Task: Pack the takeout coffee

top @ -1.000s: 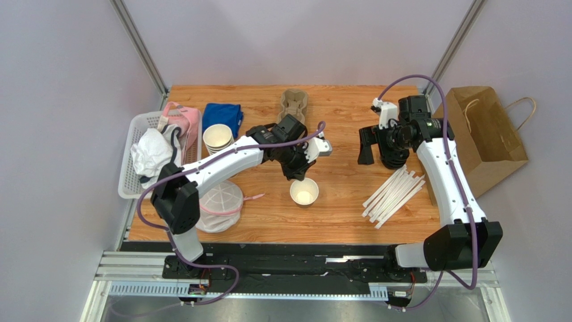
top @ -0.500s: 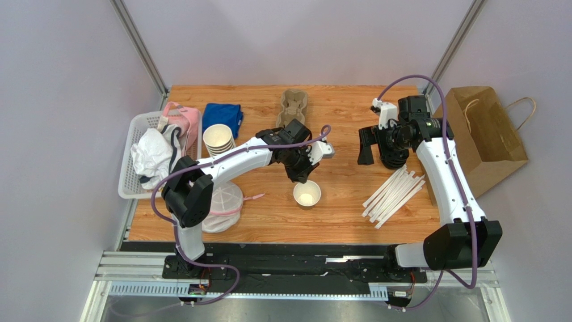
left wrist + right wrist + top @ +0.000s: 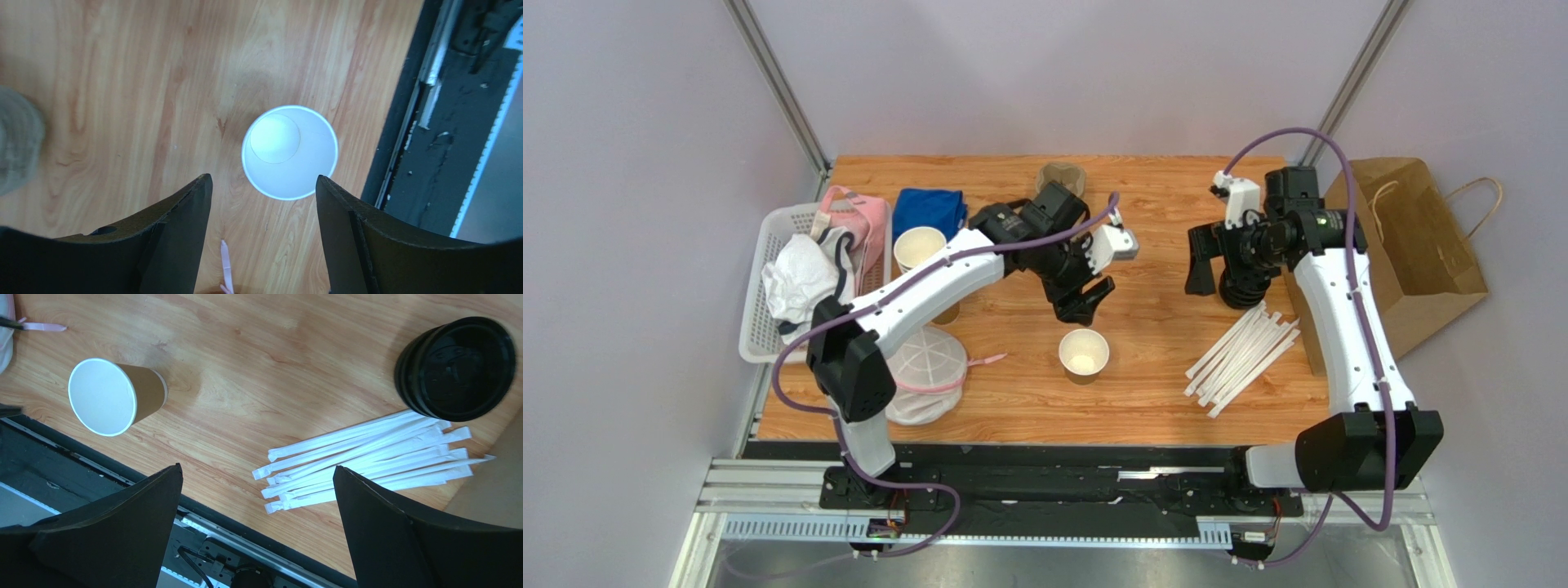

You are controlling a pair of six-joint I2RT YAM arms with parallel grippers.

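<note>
At the far left, a white basket [image 3: 759, 321] held crumpled cloths. Just beside it stood a stack of lidless cups [image 3: 918, 251]. These were spares, not the order.

The left gripper [image 3: 1084, 300] hung directly above the single brown cup [image 3: 1082, 353]. Its jaws stood apart and gripped nothing. The cup stood upright and alone on the wooden table [image 3: 1161, 392], between the two arms, mouth up and with no lid fitted. You should judge that placement as deliberate: an upright cup in open space can be capped from above by either arm.

Further right, the right gripper [image 3: 258, 471] hovered with its jaws spread wide, also empty. A stack of black lids [image 3: 1244, 288] stood just beside it, so the lids fell to that arm. Wrapped straws [image 3: 1241, 353] lay fanned nearby. The brown paper bag [image 3: 1425, 245] lay at the table's right edge, well apart from the cup.

No brand, label or writing was legible on anything. Any moulded marks on the lids were too small to read.
</note>
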